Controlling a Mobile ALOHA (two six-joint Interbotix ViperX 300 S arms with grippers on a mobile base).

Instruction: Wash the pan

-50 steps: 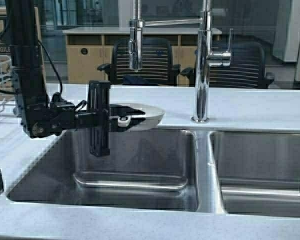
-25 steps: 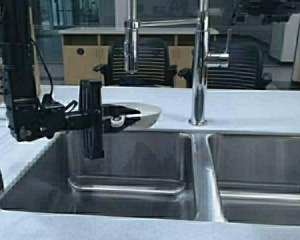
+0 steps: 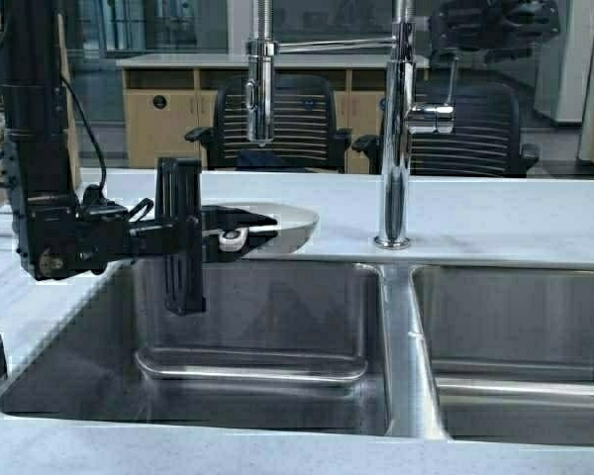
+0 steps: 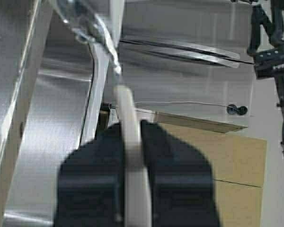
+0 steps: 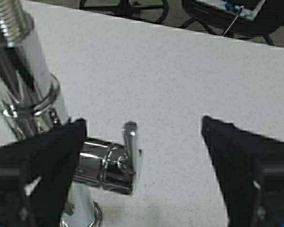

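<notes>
Right gripper point(image 5: 142, 156) now nearer faucet lever point(image 5: 131, 146)

Even indoor light, glare streaks on the stainless steel sink basin point(image 3: 267, 327) and chrome faucet column point(image 3: 397, 129); both wrist views blur the close black fingers.

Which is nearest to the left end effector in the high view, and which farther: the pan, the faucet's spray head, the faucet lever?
1. Small white round frying pan: clamped by its handle in the left end effector, over the left basin's back edge.
2. Chrome pull-down spray head: above the pan.
3. Chrome faucet lever: far right on the faucet column, below the right end effector.
</notes>
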